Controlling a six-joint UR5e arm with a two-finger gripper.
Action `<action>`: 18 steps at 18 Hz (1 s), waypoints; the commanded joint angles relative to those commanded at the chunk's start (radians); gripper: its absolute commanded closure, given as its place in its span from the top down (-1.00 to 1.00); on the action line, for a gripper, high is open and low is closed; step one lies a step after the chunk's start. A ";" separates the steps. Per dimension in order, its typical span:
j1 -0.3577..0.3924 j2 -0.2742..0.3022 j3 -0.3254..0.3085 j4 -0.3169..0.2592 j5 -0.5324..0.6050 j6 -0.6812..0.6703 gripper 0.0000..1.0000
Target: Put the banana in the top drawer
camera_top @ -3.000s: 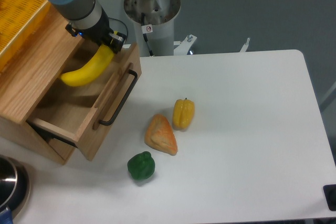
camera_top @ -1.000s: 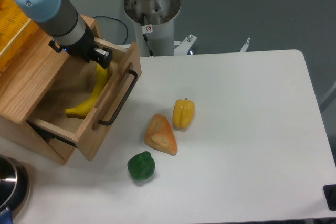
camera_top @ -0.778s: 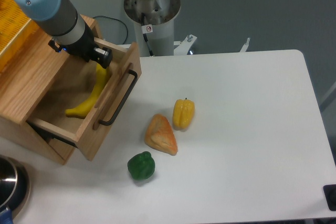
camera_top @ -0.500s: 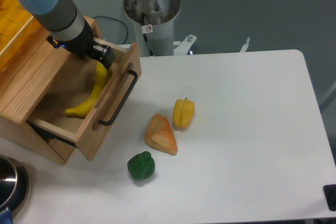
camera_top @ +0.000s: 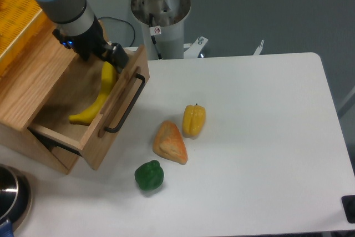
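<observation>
We look down on a white surface (camera_top: 260,137) with rounded corners, matte and evenly lit, with only soft shadows on it. Behind its far edge we see a dull grey-blue floor (camera_top: 266,9). A white cylindrical pedestal (camera_top: 163,29) stands at the far edge of the surface, with a small sticker on its front and a black cable (camera_top: 119,23) looping beside it. At the right edge a narrow pale strip (camera_top: 348,101) runs along the floor.

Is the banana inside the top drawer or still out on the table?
Inside. The banana lies in the pulled-open top drawer, leaning along the inside of its front panel, with the gripper just above its upper end.
</observation>
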 joint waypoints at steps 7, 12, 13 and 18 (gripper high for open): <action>0.215 0.015 -0.018 0.069 -0.074 0.465 1.00; 0.308 -0.050 -0.026 0.158 -0.072 0.606 1.00; 0.328 -0.069 -0.026 0.181 -0.074 0.643 1.00; 0.398 -0.147 -0.025 0.281 -0.074 0.795 1.00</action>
